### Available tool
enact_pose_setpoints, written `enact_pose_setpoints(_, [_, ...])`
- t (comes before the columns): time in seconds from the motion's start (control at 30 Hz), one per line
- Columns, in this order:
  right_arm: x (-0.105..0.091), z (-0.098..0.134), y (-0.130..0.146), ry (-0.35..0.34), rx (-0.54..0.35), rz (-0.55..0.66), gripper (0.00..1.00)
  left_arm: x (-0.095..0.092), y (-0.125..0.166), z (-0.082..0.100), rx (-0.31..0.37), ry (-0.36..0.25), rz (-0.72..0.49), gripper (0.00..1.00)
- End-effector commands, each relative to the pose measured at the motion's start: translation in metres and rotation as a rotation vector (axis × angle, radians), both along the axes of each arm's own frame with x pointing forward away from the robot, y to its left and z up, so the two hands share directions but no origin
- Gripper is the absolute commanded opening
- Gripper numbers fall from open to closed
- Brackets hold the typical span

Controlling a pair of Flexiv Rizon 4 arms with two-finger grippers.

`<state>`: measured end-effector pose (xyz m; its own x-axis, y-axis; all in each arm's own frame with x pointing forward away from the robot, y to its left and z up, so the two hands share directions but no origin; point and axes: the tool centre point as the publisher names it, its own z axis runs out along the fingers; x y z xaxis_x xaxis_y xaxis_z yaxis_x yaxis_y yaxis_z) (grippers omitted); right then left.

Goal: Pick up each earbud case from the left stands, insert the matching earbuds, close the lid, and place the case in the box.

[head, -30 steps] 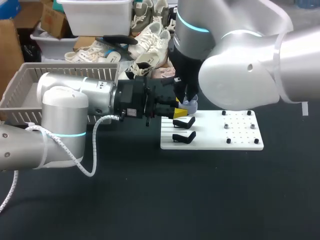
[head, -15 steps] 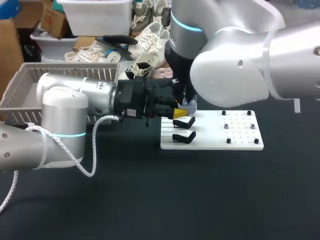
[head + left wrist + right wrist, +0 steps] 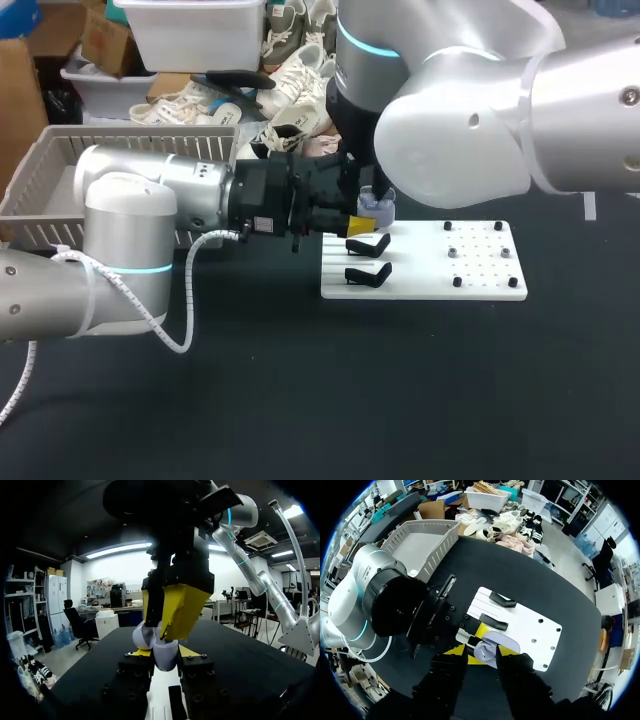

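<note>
A lavender earbud case [image 3: 376, 208] is held over the left end of the white board [image 3: 480, 265], with my left gripper [image 3: 360, 226] shut on it from the side. In the left wrist view the case [image 3: 161, 652] sits between that gripper's [image 3: 160, 656] yellow tips. Its lid [image 3: 142, 636] stands raised. My right gripper [image 3: 370, 195] hangs straight above the case. Its fingers [image 3: 447, 672] are spread, open, on either side of the case [image 3: 492, 649]. Two black stands [image 3: 368, 245] [image 3: 367, 273] on the board are bare.
A grey slatted basket [image 3: 60, 170] stands at the back left, behind my left arm. The right half of the white board carries several small black pegs [image 3: 456, 281]. Dark table surface lies in front of the board and the arms.
My right arm has shifted a little to the left above the case, and its fingers have spread apart. The left gripper and the case have stayed put.
</note>
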<state>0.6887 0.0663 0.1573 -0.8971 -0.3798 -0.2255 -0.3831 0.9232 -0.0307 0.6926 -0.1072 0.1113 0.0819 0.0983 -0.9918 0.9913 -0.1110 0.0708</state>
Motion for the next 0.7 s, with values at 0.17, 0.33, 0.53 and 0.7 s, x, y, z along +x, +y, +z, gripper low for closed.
enact_pose_setpoints(0.17, [-0.006, 0.003, -0.004, -0.011, -0.002, -0.008, 0.41, 0.0, 0.0, 0.0, 0.0, -0.001, 0.0, 0.0])
enact_pose_setpoints(0.33, [-0.007, 0.012, -0.007, -0.036, 0.007, -0.015, 0.42, 0.0, 0.0, 0.0, 0.0, -0.001, 0.0, 0.0])
enact_pose_setpoints(0.53, [0.018, 0.025, -0.03, -0.098, -0.035, -0.091, 0.89, 0.0, 0.0, 0.0, 0.0, -0.001, 0.0, 0.0])
enact_pose_setpoints(0.7, [0.038, 0.033, -0.044, -0.13, -0.065, -0.131, 1.0, 0.0, 0.0, 0.0, 0.0, -0.001, 0.0, 0.0])
